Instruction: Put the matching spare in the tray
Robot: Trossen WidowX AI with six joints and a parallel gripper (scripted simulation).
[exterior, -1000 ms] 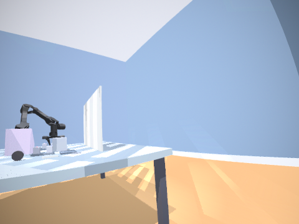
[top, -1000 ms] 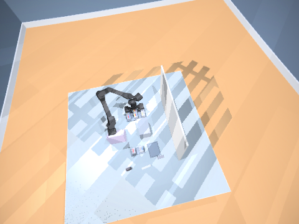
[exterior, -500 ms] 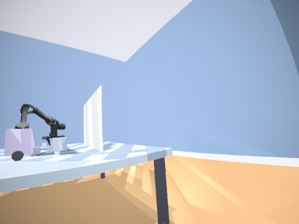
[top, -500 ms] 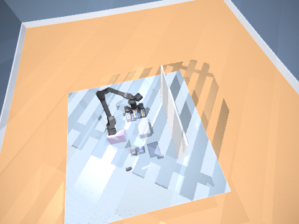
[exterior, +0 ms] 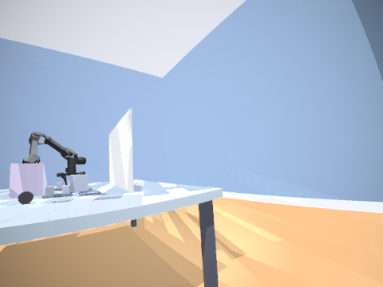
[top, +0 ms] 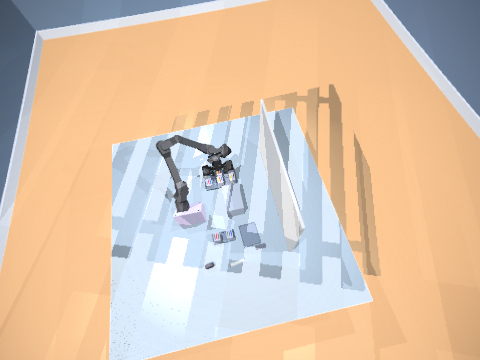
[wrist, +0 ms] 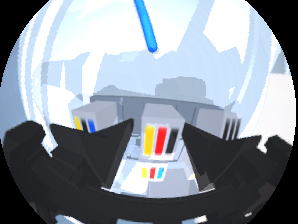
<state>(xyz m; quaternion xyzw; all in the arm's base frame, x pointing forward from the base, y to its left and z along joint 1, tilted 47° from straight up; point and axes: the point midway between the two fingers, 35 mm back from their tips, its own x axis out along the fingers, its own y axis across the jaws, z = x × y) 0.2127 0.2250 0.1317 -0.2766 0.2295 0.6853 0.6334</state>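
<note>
My gripper [top: 219, 171] [exterior: 66, 181] [wrist: 157, 123] is open. Its fingers stand on either side of the middle block in the wrist view, with a gap visible to each finger. That block [wrist: 160, 141] shows yellow, red and black stripes. The left block [wrist: 95, 111] shows yellow, black and blue stripes; the right block [wrist: 209, 119] shows dark stripes and is partly behind a finger. A smaller yellow, red and cyan label [wrist: 152, 173] shows below the middle block. The flat blue-grey tray [top: 250, 234] holds nothing visible. Which block is the mounted unit, and its back code, I cannot tell.
Two striped blocks [top: 217, 237] [top: 230, 234] stand beside the tray. A grey box [top: 237, 201] [exterior: 79, 183] lies between them and the gripper. A tall white panel [top: 281, 177] [exterior: 122, 153] stands to the right. A pink box [top: 190, 216] [exterior: 28, 179] is at the arm's base.
</note>
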